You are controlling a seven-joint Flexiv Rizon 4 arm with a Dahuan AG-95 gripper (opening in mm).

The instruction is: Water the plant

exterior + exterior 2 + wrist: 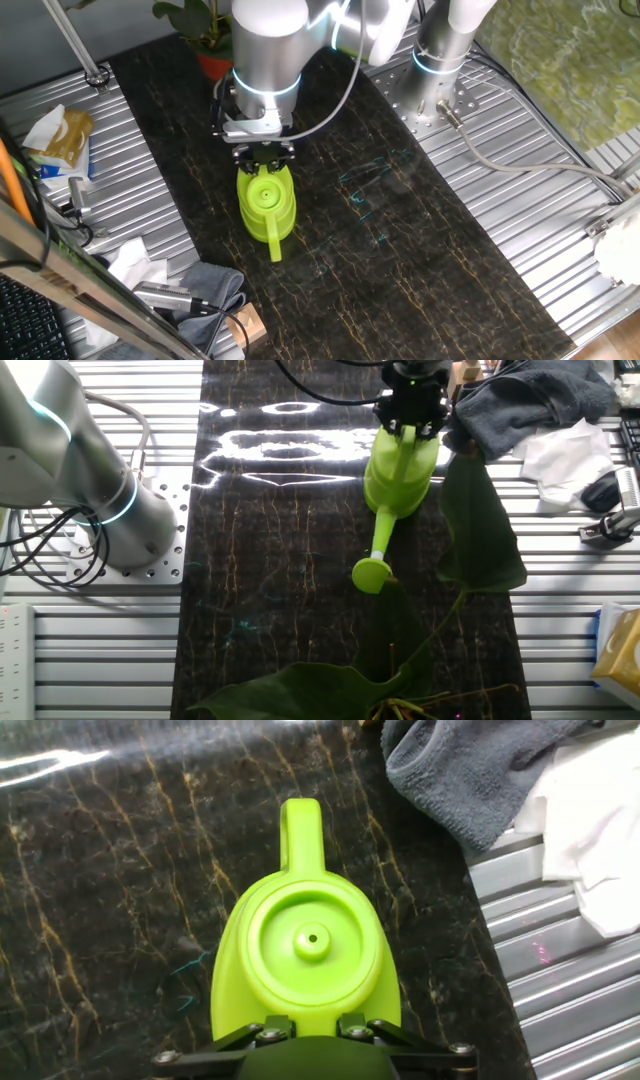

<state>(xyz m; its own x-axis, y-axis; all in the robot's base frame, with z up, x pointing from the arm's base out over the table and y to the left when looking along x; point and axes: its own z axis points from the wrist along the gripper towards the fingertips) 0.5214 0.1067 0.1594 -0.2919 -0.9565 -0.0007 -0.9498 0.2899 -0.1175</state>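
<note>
The plant (203, 35) stands at the far end of the dark marbled bench (420, 240) in its reddish-orange pot (214, 64), partly hidden behind the arm; in the other fixed view only its broad leaves show in the foreground, one reaching close to the can.

The watering can (267, 203), lime-green, sits on the bench near its middle, well in front of the pot; in one fixed view its spout points away from the plant, while the other fixed view shows the rose end lying near the leaves; the two readings are not easily reconciled.

The end effector (262, 158) is positioned directly over the can's handle end; the hand view shows the finger bases touching or nearly touching the can's rear edge; whether the fingers are clamped on the handle cannot be told.

Risks, as judgement: the grip falls at one end of the can, so the can may swing or slip when lifted; the overhanging leaf may be struck by the spout during a tilt; water could spill onto the grey cloth (470, 770) and the white paper (595, 820) lying beside the bench.
</note>
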